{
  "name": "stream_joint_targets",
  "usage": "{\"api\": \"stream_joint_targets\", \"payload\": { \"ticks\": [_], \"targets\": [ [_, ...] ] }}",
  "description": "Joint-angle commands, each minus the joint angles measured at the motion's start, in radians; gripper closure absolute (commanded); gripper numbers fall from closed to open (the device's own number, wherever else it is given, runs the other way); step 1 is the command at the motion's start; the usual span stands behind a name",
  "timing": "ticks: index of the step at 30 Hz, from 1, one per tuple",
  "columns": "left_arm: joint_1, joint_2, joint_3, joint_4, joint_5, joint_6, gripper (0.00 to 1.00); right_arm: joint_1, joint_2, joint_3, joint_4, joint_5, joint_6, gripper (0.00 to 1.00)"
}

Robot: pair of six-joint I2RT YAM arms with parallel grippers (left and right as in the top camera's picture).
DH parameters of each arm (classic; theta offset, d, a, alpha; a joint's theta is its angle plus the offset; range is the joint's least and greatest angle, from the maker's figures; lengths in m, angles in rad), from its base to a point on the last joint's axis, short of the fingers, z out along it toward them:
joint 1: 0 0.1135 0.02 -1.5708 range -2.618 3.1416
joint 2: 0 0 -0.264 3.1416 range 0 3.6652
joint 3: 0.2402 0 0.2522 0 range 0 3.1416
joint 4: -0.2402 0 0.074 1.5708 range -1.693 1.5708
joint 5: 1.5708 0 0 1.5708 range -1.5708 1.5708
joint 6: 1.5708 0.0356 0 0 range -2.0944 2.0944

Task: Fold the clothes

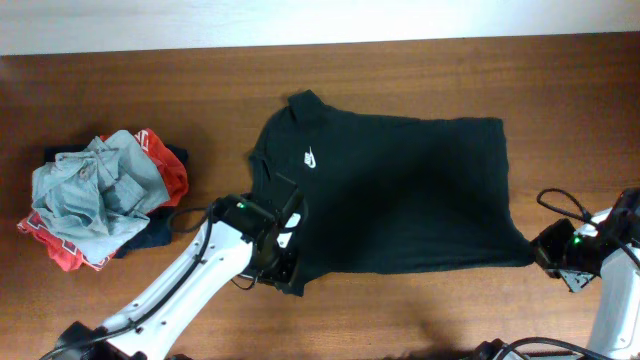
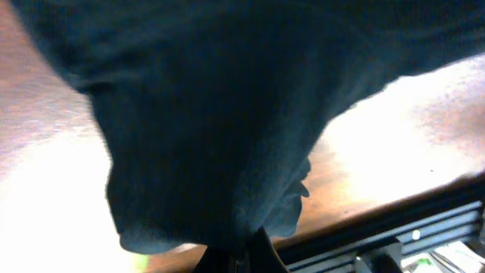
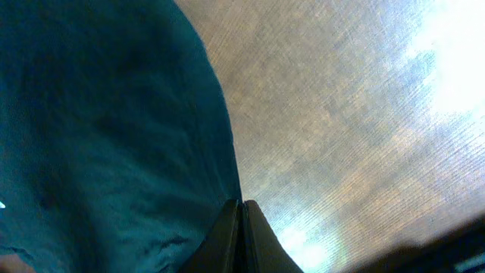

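1. The wooden table (image 1: 560, 90) carries everything, and the black T-shirt (image 1: 400, 190) lies spread flat on it. The collar end points toward our left arm and the hem toward our right.
2. The T-shirt's near edge is drawn taut between the two arms, and the near hem corner is pulled out to a point.
3. The pile of other garments (image 1: 100, 200) sits well apart from the T-shirt, beyond its collar end. Crumpled grey-blue cloth lies on top, with red-and-white and navy beneath.
4. The left gripper (image 1: 283, 262) is at the T-shirt's near collar-side corner, jaws shut on at most a thin layer of cloth. The left wrist view shows fabric gathering down into the grip.
5. The right gripper (image 1: 548, 252) is at the T-shirt's near hem corner. Its jaws are pressed together, with only the fabric's edge running into them. We judge this bite thin: it could slip on lifting, dropping the hem and skewing the fold.
6. The white logo (image 1: 311, 158) marks the chest, just beyond the left gripper. If we raise the two corners unevenly, the soft cloth may drag and wrinkle there.
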Motion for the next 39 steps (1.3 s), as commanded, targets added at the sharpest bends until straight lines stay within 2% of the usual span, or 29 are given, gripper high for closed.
{"api": "stream_joint_targets", "payload": {
  "ticks": [1, 6, 13, 22, 26, 31, 34, 36, 39],
  "targets": [
    [0.01, -0.014, 0.021, 0.008, -0.101, 0.016, 0.99, 0.024, 0.001, 0.013, 0.012, 0.004, -0.013, 0.96],
    [0.049, -0.014, 0.021, 0.085, -0.119, 0.087, 0.99, 0.051, 0.027, 0.014, 0.068, -0.009, 0.025, 0.96],
    [0.072, -0.014, 0.021, 0.164, -0.126, 0.136, 0.97, 0.092, 0.105, 0.013, 0.183, -0.138, 0.045, 0.96],
    [0.072, -0.012, 0.021, 0.28, -0.169, 0.215, 0.9, 0.108, 0.227, 0.013, 0.344, -0.195, 0.074, 0.96],
    [0.081, -0.012, 0.021, 0.301, -0.235, 0.217, 0.88, 0.109, 0.245, 0.013, 0.406, -0.204, 0.093, 0.96],
    [0.117, -0.012, 0.021, 0.332, -0.24, 0.221, 0.88, 0.109, 0.264, 0.013, 0.432, -0.204, 0.107, 0.96],
    [0.122, -0.012, 0.021, 0.311, -0.169, 0.221, 0.88, 0.109, 0.279, 0.013, 0.431, -0.205, 0.116, 0.96],
    [0.118, -0.012, 0.016, 0.268, -0.057, 0.22, 0.88, 0.109, 0.283, 0.013, 0.428, -0.205, 0.116, 0.96],
    [0.108, -0.012, -0.006, 0.229, -0.019, 0.171, 0.74, 0.109, 0.283, 0.013, 0.427, -0.205, 0.116, 0.96]
  ]
}}
